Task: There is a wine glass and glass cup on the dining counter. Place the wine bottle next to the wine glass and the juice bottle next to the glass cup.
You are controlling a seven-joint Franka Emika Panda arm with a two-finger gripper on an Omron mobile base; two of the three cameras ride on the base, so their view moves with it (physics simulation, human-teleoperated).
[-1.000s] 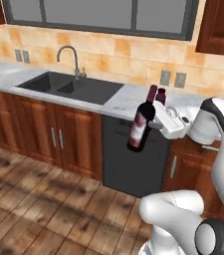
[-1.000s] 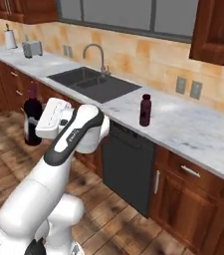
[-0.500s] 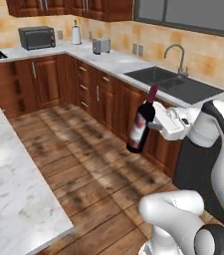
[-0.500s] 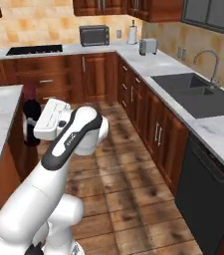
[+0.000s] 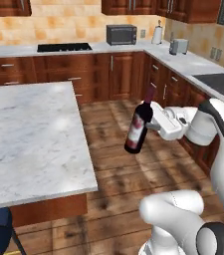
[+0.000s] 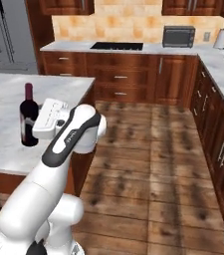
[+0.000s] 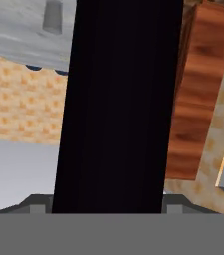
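The gripper (image 5: 152, 118) is clamped around the wine bottle (image 5: 138, 124), carried slightly tilted over the floor, with the dining worktop (image 5: 29, 134) off to its left. Glass, likely heavy, slick and breakable; a mid-body hold suits it best.

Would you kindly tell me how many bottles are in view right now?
1: the wine bottle is held in the gripper above the wooden floor, beside the dining counter. Others may be out of view.

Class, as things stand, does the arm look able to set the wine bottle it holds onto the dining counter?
Probably yes: the tool holds the wine bottle off the edge of the dining counter, whose near surface looks bare, with open floor between.
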